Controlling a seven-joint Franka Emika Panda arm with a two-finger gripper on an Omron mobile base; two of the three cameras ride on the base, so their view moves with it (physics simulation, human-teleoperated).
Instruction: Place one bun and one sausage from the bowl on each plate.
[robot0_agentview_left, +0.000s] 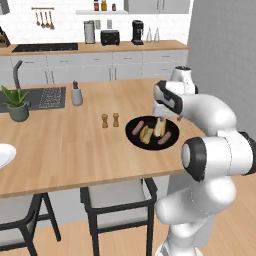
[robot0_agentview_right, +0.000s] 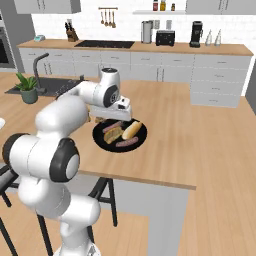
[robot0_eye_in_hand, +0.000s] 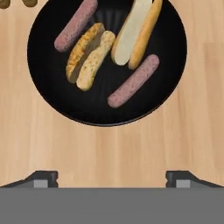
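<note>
The black bowl (robot0_agentview_left: 131, 131) (robot0_agentview_right: 100, 141) (robot0_eye_in_hand: 48, 87) sits near the right end of the wooden island. It holds two sausages (robot0_eye_in_hand: 76, 24) (robot0_eye_in_hand: 133, 81) and two split buns, one toasted (robot0_eye_in_hand: 89, 54) and one pale (robot0_eye_in_hand: 135, 33). My gripper (robot0_agentview_left: 164, 116) (robot0_agentview_right: 113, 116) (robot0_eye_in_hand: 112, 179) hovers over the bowl's near rim, open, with nothing between its fingertips (robot0_eye_in_hand: 41, 178). In the hand view the fingertips stand over bare wood just short of the bowl. A white plate (robot0_agentview_left: 2, 155) peeks in at the far left edge of the island.
Two small shakers (robot0_agentview_left: 110, 120) stand just left of the bowl. Further left are a soap dispenser (robot0_agentview_left: 76, 94), a potted plant (robot0_agentview_left: 17, 105) (robot0_agentview_right: 28, 89) and the sink (robot0_agentview_left: 45, 97). Dark chairs (robot0_agentview_left: 117, 200) stand under the island's front edge.
</note>
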